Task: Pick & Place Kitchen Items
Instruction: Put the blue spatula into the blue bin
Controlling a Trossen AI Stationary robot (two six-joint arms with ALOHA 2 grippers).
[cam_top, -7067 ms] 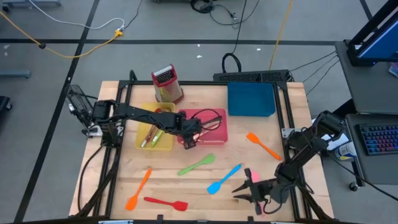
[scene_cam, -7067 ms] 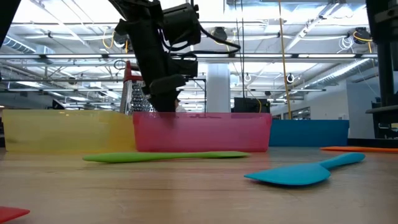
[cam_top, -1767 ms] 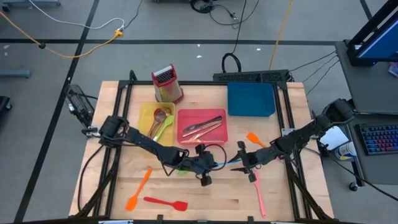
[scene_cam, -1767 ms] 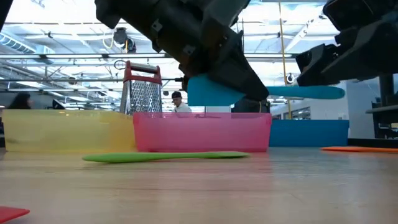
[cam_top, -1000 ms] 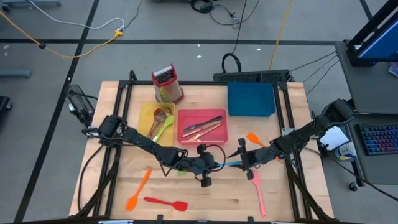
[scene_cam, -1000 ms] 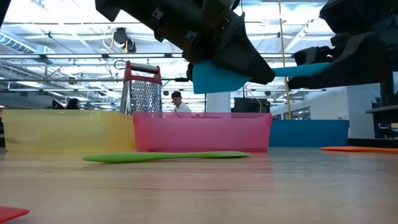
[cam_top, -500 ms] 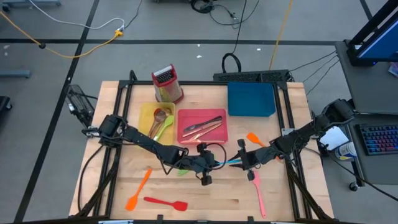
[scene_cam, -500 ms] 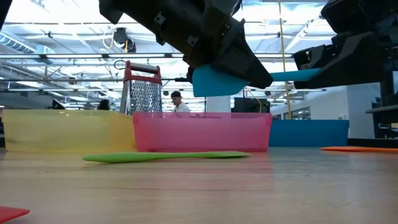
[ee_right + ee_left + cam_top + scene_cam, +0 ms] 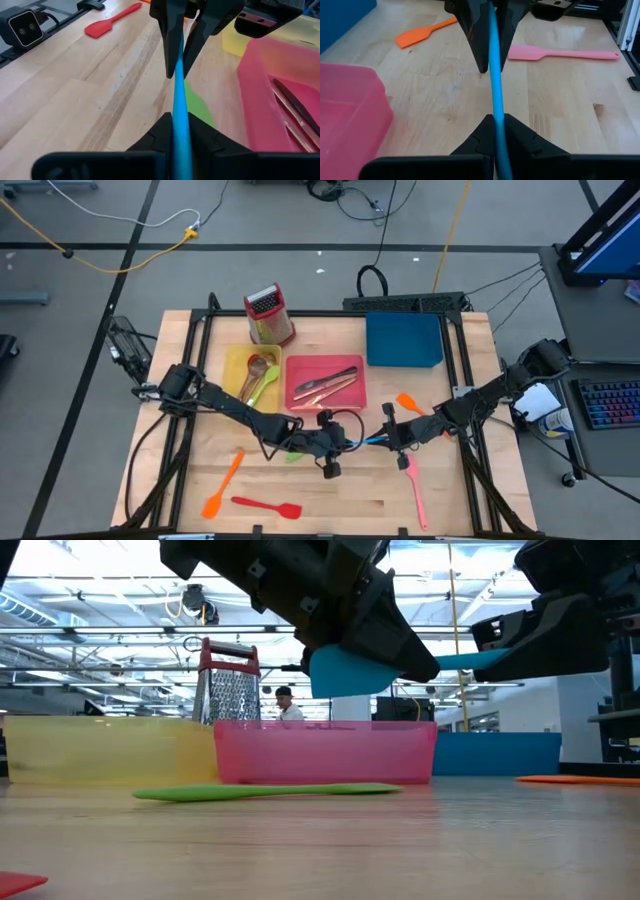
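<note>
Holding the blue spatula (image 9: 364, 442) mid-air above bench (image 9: 330, 500) centre, my left end effector (image 9: 345, 443) and right end effector (image 9: 383, 440) both pinch it, fingers pressed against its handle. Risk: both pulling could twist it loose onto the green spatula (image 9: 265, 792) below.

One blue spatula (image 9: 362, 442) aloft, with two orange spatulas (image 9: 222, 484), one red (image 9: 266, 506), one pink (image 9: 414, 492) and one green (image 9: 265, 792) on the table below, three trays (image 9: 403, 340) and one grater (image 9: 267, 315) beyond.
</note>
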